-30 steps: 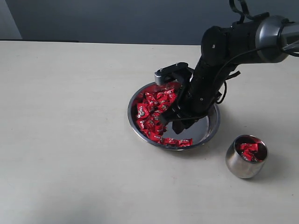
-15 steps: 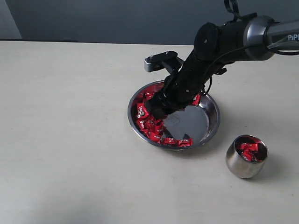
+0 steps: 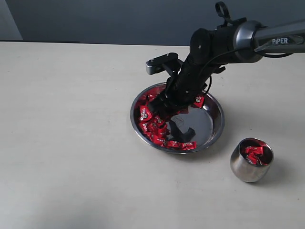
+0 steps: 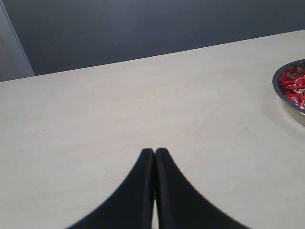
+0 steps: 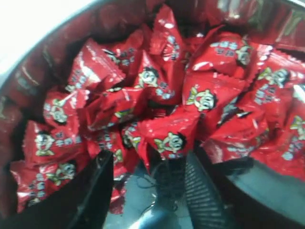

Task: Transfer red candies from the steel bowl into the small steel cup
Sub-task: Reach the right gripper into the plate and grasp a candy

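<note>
Partly open, the right claw (image 3: 163,111) sits low in the steel bowl (image 3: 218,128), the red candies (image 3: 151,126) heaped directly under and left of it.

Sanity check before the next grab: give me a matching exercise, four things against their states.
1 right pincer
2 left pincer
3 steel bowl
4 small steel cup

a shut, over the table
b a few red candies inside
c open, low beside the heap
d candies heaped on one side

Pairs: 1-c; 2-a; 3-d; 4-b
</note>
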Robot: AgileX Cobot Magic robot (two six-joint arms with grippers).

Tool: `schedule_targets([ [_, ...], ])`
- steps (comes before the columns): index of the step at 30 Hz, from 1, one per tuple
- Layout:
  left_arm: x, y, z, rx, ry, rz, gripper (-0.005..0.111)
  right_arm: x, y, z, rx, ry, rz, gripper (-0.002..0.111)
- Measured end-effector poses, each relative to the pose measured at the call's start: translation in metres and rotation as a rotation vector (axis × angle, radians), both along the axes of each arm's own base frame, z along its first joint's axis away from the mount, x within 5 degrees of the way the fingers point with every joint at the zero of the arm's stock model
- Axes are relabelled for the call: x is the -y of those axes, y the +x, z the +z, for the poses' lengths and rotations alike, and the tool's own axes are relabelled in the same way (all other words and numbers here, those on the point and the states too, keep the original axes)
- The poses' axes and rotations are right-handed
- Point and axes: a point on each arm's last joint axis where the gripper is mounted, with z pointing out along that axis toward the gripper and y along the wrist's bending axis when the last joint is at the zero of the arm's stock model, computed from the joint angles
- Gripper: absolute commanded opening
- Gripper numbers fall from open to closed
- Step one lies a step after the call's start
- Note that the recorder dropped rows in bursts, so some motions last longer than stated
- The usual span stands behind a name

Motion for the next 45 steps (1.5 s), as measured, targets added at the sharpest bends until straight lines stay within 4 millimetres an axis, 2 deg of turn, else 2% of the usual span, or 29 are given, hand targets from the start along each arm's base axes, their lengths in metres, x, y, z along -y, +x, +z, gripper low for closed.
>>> schedule_targets([
  [21, 0.0, 0.0, 0.0, 0.0, 0.0, 0.0, 0.0, 0.001, 0.006, 0.001, 0.058, -0.012, -0.028, 0.046],
  [28, 0.0, 0.0, 0.0, 0.0, 0.0, 0.0, 0.0, 0.0, 0.008, -0.013, 0.03, -0.023, -0.03, 0.045],
  [33, 0.0, 0.0, 0.0, 0.0, 0.0, 0.0, 0.0, 0.0, 0.008, -0.013, 0.028, -0.02, -0.034, 0.02],
  [34, 0.0, 0.0, 0.0, 0.0, 0.0, 0.0, 0.0, 0.0, 0.008, -0.013, 0.025, -0.021, -0.033, 0.018],
  [38, 0.0, 0.0, 0.0, 0.0, 0.0, 0.0, 0.0, 0.0, 0.005, -0.012, -0.011, -0.033, -0.023, 0.027],
  [41, 0.0, 0.0, 0.0, 0.0, 0.0, 0.0, 0.0, 0.001, 0.003, -0.007, -0.027, -0.039, -0.016, 0.027],
  [44, 0.0, 0.0, 0.0, 0.0, 0.0, 0.0, 0.0, 0.002, 0.002, 0.0, -0.015, -0.035, -0.012, 0.019],
  [45, 0.0, 0.0, 0.0, 0.0, 0.0, 0.0, 0.0, 0.002, 0.002, 0.002, -0.009, -0.034, -0.011, 0.009],
])
